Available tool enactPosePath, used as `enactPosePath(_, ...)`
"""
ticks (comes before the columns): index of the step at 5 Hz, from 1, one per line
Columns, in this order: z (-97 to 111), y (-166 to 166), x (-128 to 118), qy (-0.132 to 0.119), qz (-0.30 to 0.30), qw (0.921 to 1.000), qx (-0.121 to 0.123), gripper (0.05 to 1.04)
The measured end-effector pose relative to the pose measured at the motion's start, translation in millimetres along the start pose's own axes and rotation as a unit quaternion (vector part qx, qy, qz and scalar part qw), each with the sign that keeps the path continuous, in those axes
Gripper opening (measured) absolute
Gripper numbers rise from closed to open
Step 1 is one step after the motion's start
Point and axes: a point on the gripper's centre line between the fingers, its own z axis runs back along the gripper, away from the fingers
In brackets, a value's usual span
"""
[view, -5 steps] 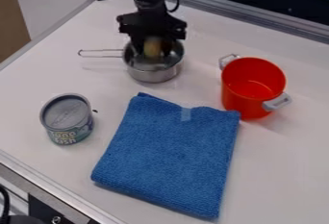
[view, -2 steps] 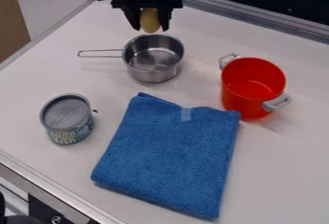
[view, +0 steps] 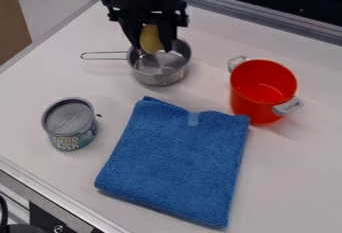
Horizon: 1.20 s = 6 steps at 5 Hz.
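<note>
The yellow object point(view: 151, 38) is in the upper left of the frame, left of the middle, held between the two fingers of the black gripper point(view: 153, 48). One finger stands on its left side in the picture and the other on its right, both pointing down. The object is rounded and a little longer than wide; its long axis runs close to upright, with a slight slant, roughly in line with the fingers. The gripper is therefore directly around it, with the arm rising behind toward the top edge of the frame.

Its lower end overlaps the far rim of the metal saucepan point(view: 159, 79) in the picture, toward the left part of the opening. How high it sits over the pan, or whether it touches the rim, cannot be told from this angle. The pan stands upright, its thin handle point(view: 104, 55) pointing to the left of the frame.

Farther out, the red pot point(view: 250, 102) stands upright at the right of the frame, with one grey handle toward its upper left and one toward its lower right. The folded blue cloth point(view: 177, 162) lies flat in the lower middle, its upper right corner just beside the pot's base. The can point(view: 69, 123) stands at the left, well apart from the pan.
</note>
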Motion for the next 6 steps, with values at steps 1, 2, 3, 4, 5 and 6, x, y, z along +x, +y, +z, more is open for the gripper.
enactPosePath(1, 2, -5, 1, 0.001, 0.014, 0.9999, -0.002, 0.631)
enactPosePath(2, 1, -12, 20, -0.017, 0.044, 0.9989, 0.006, 0.631)
enactPosePath(3, -3, -19, 45, -0.024, 0.081, 0.9964, 0.006, 0.631)
enactPosePath(4, -22, -31, 67, -0.024, 0.106, 0.9939, 0.017, 0.631)
enactPosePath(5, -31, -38, 89, -0.031, 0.142, 0.9888, 0.034, 0.631)
enactPosePath(6, -49, -49, 104, -0.03, 0.155, 0.9867, 0.04, 0.631)
